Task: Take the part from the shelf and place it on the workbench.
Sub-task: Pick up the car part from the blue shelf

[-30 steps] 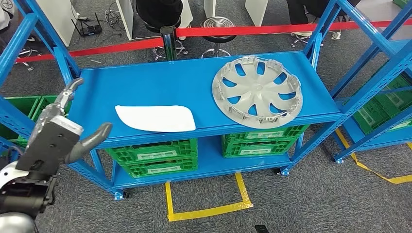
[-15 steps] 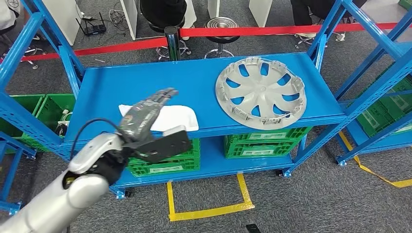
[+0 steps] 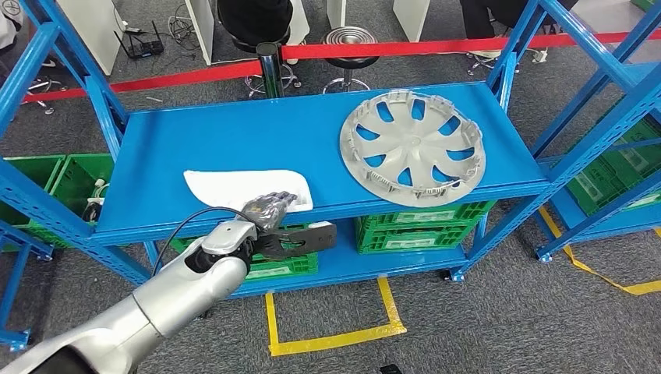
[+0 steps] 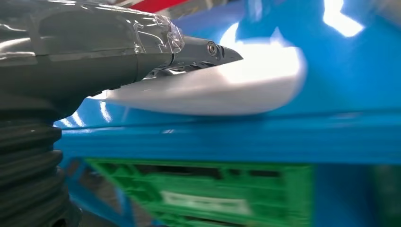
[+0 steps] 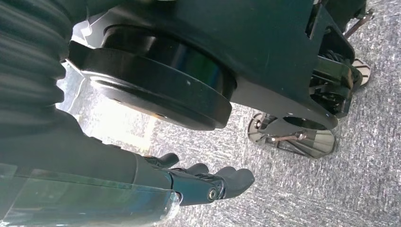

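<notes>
A flat white part (image 3: 226, 188) lies near the front left of the blue shelf (image 3: 234, 136). A silver wheel cover (image 3: 412, 146) lies on the right half of the same shelf. My left hand (image 3: 274, 209) reaches in at the shelf's front edge, its fingers (image 4: 208, 49) lying over the near right end of the white part (image 4: 246, 90). It grips nothing. My right hand (image 5: 203, 182) hangs down over the grey floor, fingers loosely extended and holding nothing.
Green crates (image 3: 417, 226) stand on the lower shelf level under the front lip (image 4: 236, 139). Blue uprights frame the shelf on both sides, with another rack at the right (image 3: 616, 156). A red barrier tape (image 3: 390, 48) runs behind. Yellow tape (image 3: 335, 340) marks the floor.
My left arm has swung from the far left across to the white part, then dropped, so the fingers now lie on its near edge at the shelf lip.
</notes>
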Robot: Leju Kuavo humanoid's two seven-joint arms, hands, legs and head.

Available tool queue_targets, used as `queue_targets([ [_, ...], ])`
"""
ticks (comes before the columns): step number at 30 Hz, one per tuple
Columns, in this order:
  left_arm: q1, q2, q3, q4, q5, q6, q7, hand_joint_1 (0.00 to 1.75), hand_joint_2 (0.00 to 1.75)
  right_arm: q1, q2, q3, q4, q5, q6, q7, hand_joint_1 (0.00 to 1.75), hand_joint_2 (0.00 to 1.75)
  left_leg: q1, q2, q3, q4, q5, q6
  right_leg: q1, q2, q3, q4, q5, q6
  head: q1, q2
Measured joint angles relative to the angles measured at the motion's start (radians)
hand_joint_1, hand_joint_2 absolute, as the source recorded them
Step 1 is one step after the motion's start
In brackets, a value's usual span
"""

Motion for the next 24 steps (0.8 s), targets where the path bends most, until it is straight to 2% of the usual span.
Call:
queue_targets([
  [11, -0.024, -0.008, -0.019, 0.177, -0.002, 0.002, 0.052, 0.00, 1.75, -0.002, 0.000, 0.030, 0.000, 0.003, 0.000, 0.003, 0.00, 1.75, -0.001, 0.010, 0.005, -0.001, -0.002, 0.003, 0.000, 0.005, 0.004, 0.000, 0.000, 0.000, 0.001, 0.000],
  [18, -0.056, 0.020, -0.014, 0.243, 0.001, 0.055, 0.087, 0.00, 1.75, -0.003, 0.000, 0.048, 0.000, 0.003, 0.000, 0.004, 0.00, 1.75, -0.002, 0.017, 0.012, -0.002, -0.003, 0.004, 0.000, 0.009, 0.007, 0.000, 0.000, 0.000, -0.001, 0.000],
  [23, -0.069, 0.030, -0.013, 0.263, -0.019, 0.129, 0.088, 0.00, 1.75, -0.002, -0.001, 0.055, 0.001, 0.000, -0.001, 0.005, 0.00, 1.75, -0.002, 0.015, 0.012, -0.002, -0.003, 0.004, 0.000, 0.009, 0.007, 0.001, 0.001, 0.000, -0.001, 0.000],
  [24, -0.070, 0.030, -0.013, 0.266, -0.024, 0.143, 0.085, 0.44, 1.75, -0.002, -0.001, 0.057, 0.001, -0.001, -0.001, 0.005, 0.00, 1.75, -0.002, 0.015, 0.012, -0.002, -0.003, 0.004, 0.000, 0.009, 0.007, 0.001, 0.001, 0.000, -0.001, 0.000],
])
